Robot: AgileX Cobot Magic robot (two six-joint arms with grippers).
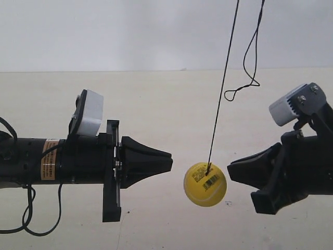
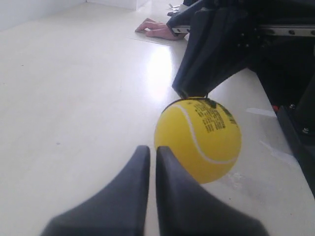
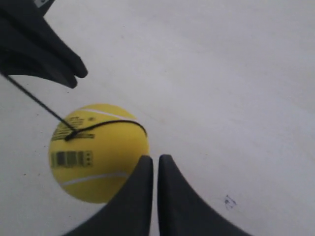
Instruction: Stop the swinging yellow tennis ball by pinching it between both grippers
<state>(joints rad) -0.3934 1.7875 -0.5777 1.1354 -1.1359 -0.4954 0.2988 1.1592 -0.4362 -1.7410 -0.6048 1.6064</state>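
Between left gripper (image 2: 152,149) and right gripper (image 3: 155,157), both closed and empty, yellow tennis ball (image 1: 205,184) on black string (image 1: 221,94).

That yellow tennis ball (image 2: 197,140) looks smooth, kinda rubbery; left gripper (image 2: 149,151) and right gripper (image 3: 151,160) are matte black plastic; pale tabletop (image 2: 74,73) is slightly glossy.

- You lose the string (image 1: 221,88) at the exterior view's top edge; its anchor is out of frame.
- The print on the barcode sticker (image 1: 210,182) is too small to read.
- The right pincer (image 3: 155,160) covers part of the yellow tennis ball (image 3: 96,152) in its wrist view; you cannot tell whether they touch.
- The left pincer (image 2: 152,150) looks blurred, its base cropped.
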